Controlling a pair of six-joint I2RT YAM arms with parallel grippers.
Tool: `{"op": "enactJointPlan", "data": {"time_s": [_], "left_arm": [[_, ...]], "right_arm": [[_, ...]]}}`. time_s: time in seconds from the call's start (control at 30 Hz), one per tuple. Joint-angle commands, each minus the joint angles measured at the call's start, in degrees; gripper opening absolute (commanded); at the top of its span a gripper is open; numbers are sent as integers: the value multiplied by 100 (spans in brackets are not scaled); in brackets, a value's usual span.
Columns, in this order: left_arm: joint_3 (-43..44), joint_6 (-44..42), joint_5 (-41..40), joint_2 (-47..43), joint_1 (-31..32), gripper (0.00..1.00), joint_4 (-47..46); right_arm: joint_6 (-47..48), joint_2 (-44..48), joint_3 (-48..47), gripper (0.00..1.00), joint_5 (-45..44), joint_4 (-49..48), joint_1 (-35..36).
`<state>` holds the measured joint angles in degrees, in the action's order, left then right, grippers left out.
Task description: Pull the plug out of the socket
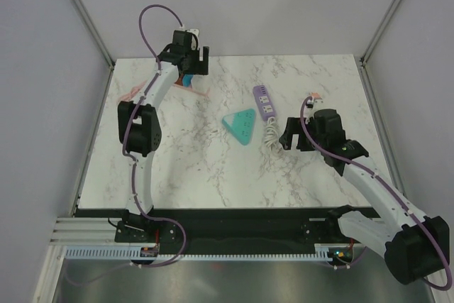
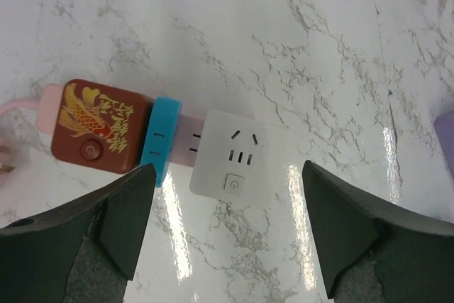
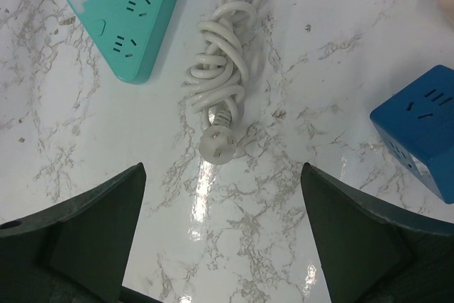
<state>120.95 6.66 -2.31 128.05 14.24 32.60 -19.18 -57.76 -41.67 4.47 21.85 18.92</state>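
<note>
Teal triangular strip (image 1: pixel 240 125): flat on the marble table (image 1: pixel 213 175), about mid-table; I place everything else from it.
Left gripper (image 2: pixel 228 169): jaws spread wide, gripping nothing. It hangs over the white plug block, with one finger (image 2: pixel 120 225) on each side and clear of it. This is well beyond the teal triangular strip and off to its left, near the table's far edge.
White plug block (image 2: pixel 237 161): under that gripper, so also far-left of the teal triangular strip. It lies with its socket face and power button upward, on top of the end of the pink strip (whether its pins are seated there, I can't make out).
Pink strip (image 2: pixel 191 140): it runs away from the white plug block. It carries a turquoise adapter (image 2: pixel 159 140) just beside the block, then a red-brown cube (image 2: pixel 96 125) with a golden fish on it.
Right gripper (image 3: pixel 223 168): also wide open and empty, just right of the teal triangular strip, above the white cord.
White cord (image 3: pixel 223 69): bundled in loops just right of the teal triangular strip, its plug end (image 3: pixel 216 143) lying loose on the marble.
Purple strip (image 1: pixel 264 101): beyond and right of the teal triangular strip, near it but apart, at the far end of the cord.
Blue cube (image 3: pixel 425 129): right of the teal triangular strip, past the cord.
</note>
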Motion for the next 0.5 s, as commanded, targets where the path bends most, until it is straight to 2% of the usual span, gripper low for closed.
{"op": "enactJointPlan", "data": {"time_s": [0.0,0.47], "left_arm": [[306,-595,468,370,44,90,27],[386,-394,266,721,70,86,18]], "right_arm": [[125,-69,-210,98,-34,-154,16],[143,-166,-183,98,28,-225,7]]}}
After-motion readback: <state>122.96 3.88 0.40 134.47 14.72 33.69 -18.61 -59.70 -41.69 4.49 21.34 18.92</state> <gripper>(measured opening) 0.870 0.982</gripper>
